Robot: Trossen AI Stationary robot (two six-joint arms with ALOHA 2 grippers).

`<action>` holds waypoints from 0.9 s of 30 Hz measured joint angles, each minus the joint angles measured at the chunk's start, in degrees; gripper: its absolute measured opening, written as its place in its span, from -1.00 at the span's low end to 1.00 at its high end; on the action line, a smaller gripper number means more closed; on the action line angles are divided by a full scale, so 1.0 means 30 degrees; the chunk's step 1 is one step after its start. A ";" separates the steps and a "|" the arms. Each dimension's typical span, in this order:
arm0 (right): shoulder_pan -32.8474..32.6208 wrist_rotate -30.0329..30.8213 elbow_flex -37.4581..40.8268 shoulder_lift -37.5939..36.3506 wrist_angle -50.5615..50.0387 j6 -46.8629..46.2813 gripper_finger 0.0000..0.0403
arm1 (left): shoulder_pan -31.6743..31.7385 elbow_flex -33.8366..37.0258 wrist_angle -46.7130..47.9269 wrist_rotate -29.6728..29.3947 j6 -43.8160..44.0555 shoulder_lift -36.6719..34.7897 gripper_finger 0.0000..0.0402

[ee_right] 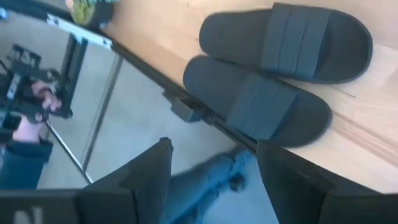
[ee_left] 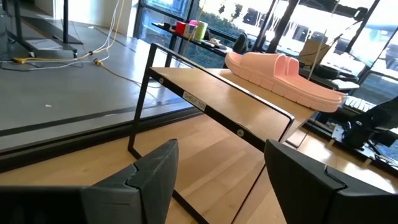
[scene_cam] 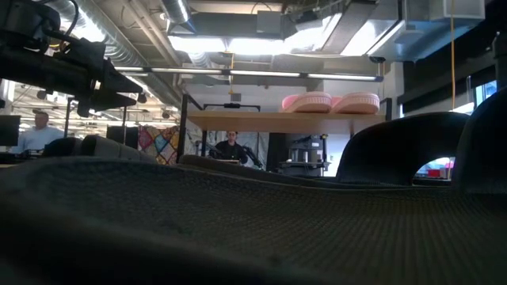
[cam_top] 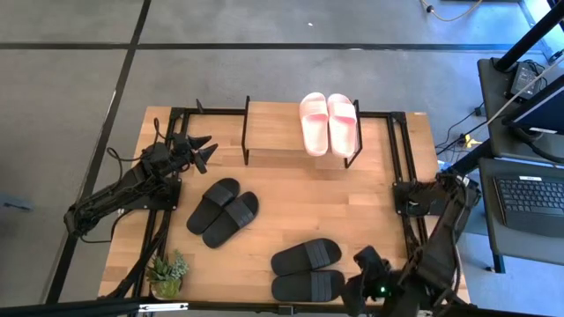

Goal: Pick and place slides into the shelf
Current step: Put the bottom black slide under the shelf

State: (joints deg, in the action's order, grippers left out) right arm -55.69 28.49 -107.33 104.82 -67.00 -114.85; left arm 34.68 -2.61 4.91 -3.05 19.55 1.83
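Currently left claw [cam_top: 204, 151] spread, empty, beside shelf [cam_top: 273, 132]; right claw [cam_top: 368, 264] spread near black slides [cam_top: 307, 269].

Left arm: matte black, jointed links, thin black cables looping beside it at 9 o'clock on the desk [cam_top: 291, 198].
Left claw [cam_top: 204, 151]: two pointed black fingers [ee_left: 152, 171], flat-faced, angular, with a stepped notch on each inner edge.
Right arm: black, bulkier housing at 5 o'clock, dark cables along it, a small green light glowing on its body.
Right claw [ee_right: 211, 180]: two dark grey wedge-shaped fingers [ee_right: 146, 174], matte, plain surfaces, sharp corners.
Markings: faint pale lettering on the right wrist body, unreadable.
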 joint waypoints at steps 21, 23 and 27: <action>-0.1688 0.3309 0.0000 0.4486 -0.0266 -0.5137 0.16 | 0.0000 0.0000 0.0000 0.0010 0.1100 0.0000 0.14; -0.1688 0.3316 0.0000 0.4889 -0.0426 -0.5125 0.16 | 0.0000 0.0000 0.0000 0.0193 0.1390 -0.0006 0.14; -0.1688 0.3331 0.0000 0.6033 -0.1377 -0.5086 0.16 | 0.0004 0.0000 0.0000 0.0423 0.1435 0.0000 0.14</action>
State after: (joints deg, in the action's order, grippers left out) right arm -60.75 38.48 -107.33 122.92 -71.13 -130.10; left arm 34.69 -2.61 4.91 -1.78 23.86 1.83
